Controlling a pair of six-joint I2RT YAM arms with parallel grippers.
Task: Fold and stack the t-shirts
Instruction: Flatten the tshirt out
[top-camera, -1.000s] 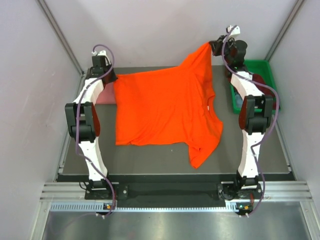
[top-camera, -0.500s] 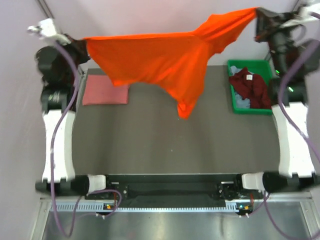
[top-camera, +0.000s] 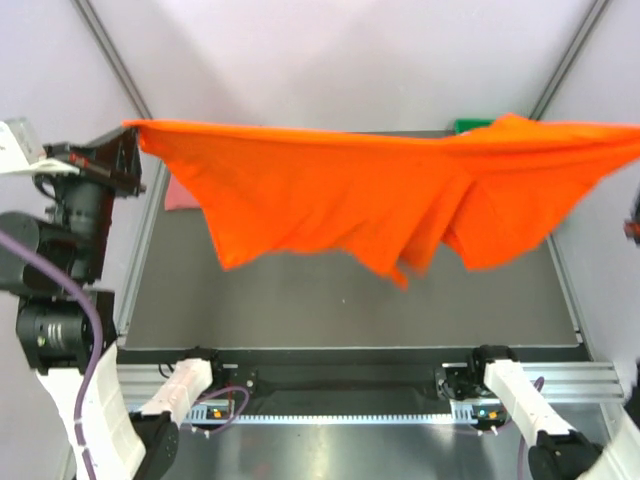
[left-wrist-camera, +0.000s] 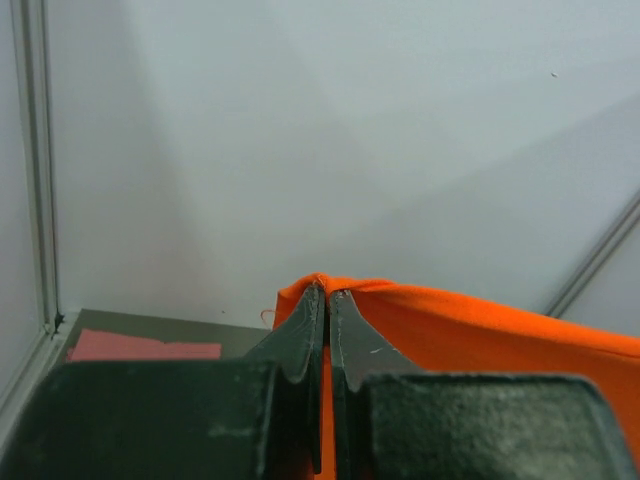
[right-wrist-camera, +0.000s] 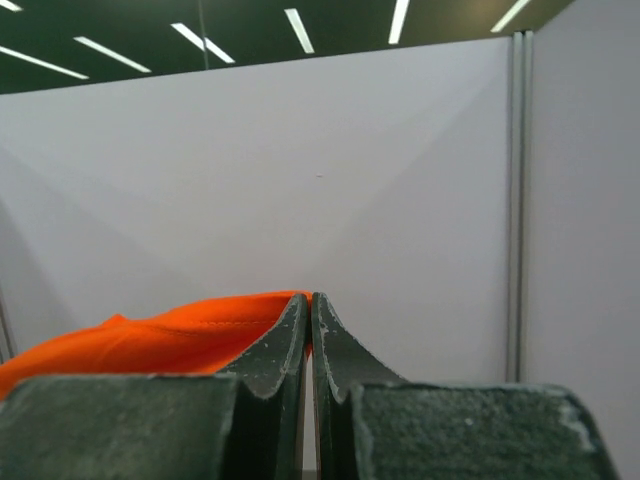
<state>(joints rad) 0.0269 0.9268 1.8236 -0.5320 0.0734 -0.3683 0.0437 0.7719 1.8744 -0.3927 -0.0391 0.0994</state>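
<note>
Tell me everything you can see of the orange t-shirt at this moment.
The orange t-shirt is bright, plain, soft cloth, with no print visible. It is stretched wide in the air above the dark table. The left tool is shut on one edge and the right tool is shut on the opposite edge. The top edge runs nearly straight; below it the cloth sags in folds and uneven points. It seems to touch nothing but the two tools.

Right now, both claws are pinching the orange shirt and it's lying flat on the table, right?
Not quite. The left claw and right claw do pinch the orange shirt, but the top view shows it stretched out in the air above the table, not lying on it.
</note>
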